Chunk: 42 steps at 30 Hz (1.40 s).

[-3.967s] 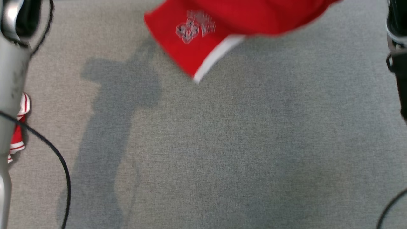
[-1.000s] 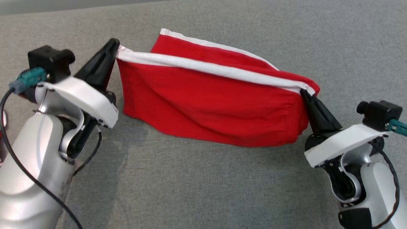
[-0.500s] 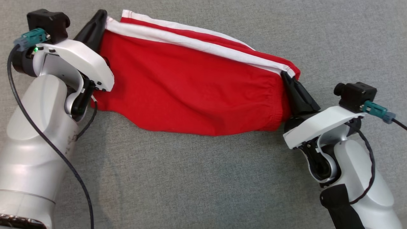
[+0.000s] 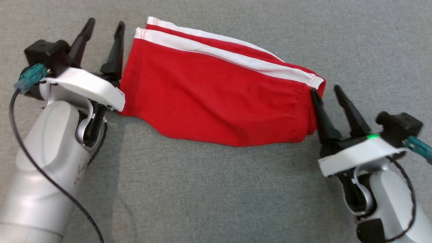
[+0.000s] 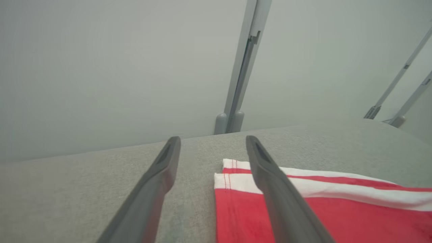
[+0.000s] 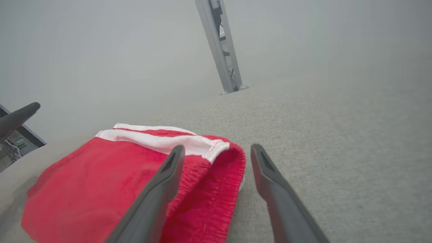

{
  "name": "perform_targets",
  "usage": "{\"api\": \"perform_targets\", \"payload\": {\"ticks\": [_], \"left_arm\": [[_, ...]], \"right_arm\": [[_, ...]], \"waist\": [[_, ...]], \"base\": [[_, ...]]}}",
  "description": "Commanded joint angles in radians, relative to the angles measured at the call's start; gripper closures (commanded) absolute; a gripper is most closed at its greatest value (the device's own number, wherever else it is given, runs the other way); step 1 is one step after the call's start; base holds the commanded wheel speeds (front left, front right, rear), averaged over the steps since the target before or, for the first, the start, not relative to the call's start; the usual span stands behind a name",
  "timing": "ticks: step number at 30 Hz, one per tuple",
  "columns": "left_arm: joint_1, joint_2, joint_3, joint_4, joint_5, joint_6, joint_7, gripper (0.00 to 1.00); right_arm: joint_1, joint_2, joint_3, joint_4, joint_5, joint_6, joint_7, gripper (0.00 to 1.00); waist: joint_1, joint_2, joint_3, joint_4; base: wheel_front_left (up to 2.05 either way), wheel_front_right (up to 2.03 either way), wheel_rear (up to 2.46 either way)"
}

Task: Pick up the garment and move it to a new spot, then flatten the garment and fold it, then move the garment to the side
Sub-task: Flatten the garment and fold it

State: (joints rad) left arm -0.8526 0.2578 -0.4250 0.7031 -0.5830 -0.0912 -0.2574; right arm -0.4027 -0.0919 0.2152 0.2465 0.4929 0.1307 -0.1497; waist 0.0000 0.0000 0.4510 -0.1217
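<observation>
Two white stripes along 12 o'clock edge of red garment [image 4: 216, 98], lying mid-frame on grey fabric surface [image 4: 216, 195]. Left gripper [image 4: 105, 22] at garment's 9 o'clock end, jaws spread, grasping nothing. Right gripper [image 4: 325, 88] at 3 o'clock end, just beside gathered hem, jaws spread, empty. Wrist views add pale wall [image 5: 101, 67] and grey metal post [image 5: 241, 67] past surface's far edge.
</observation>
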Motion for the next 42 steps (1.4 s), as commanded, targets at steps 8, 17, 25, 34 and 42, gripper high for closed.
{"api": "perform_targets", "payload": {"ticks": [8, 17, 25, 34, 42], "left_arm": [[0.335, 0.032, 0.198, -0.438, 0.126, 0.137, -0.006, 0.0], [0.555, 0.029, 0.244, -0.65, 0.205, 0.213, -0.007, 0.0], [0.685, 0.034, 0.219, -0.719, 0.23, 0.262, 0.032, 0.0], [0.711, 0.042, 0.201, -0.722, 0.218, 0.266, 0.072, 0.0], [0.699, 0.046, 0.194, -0.727, 0.216, 0.269, 0.084, 0.0]], "right_arm": [[0.108, 0.003, -0.156, -0.171, -0.21, 0.0, -0.077, 0.0], [0.16, 0.019, -0.213, -0.216, -0.311, 0.0, -0.073, 0.0], [0.23, 0.024, -0.237, -0.201, -0.345, 0.0, -0.047, 0.0], [0.265, 0.03, -0.246, -0.201, -0.333, 0.0, -0.038, 0.0], [0.26, 0.034, -0.247, -0.196, -0.329, 0.0, -0.039, 0.0]], "waist": [[0.0, 0.0, -0.068, 0.055], [0.0, 0.0, -0.126, 0.084], [0.0, 0.0, -0.183, 0.091], [0.0, 0.0, -0.207, 0.077], [0.0, 0.0, -0.206, 0.076]], "base": [[0.0, 0.0, 0.0], [0.0, 0.0, 0.0], [0.0, 0.0, 0.0], [0.0, 0.0, 0.0], [0.0, 0.0, 0.0]]}}
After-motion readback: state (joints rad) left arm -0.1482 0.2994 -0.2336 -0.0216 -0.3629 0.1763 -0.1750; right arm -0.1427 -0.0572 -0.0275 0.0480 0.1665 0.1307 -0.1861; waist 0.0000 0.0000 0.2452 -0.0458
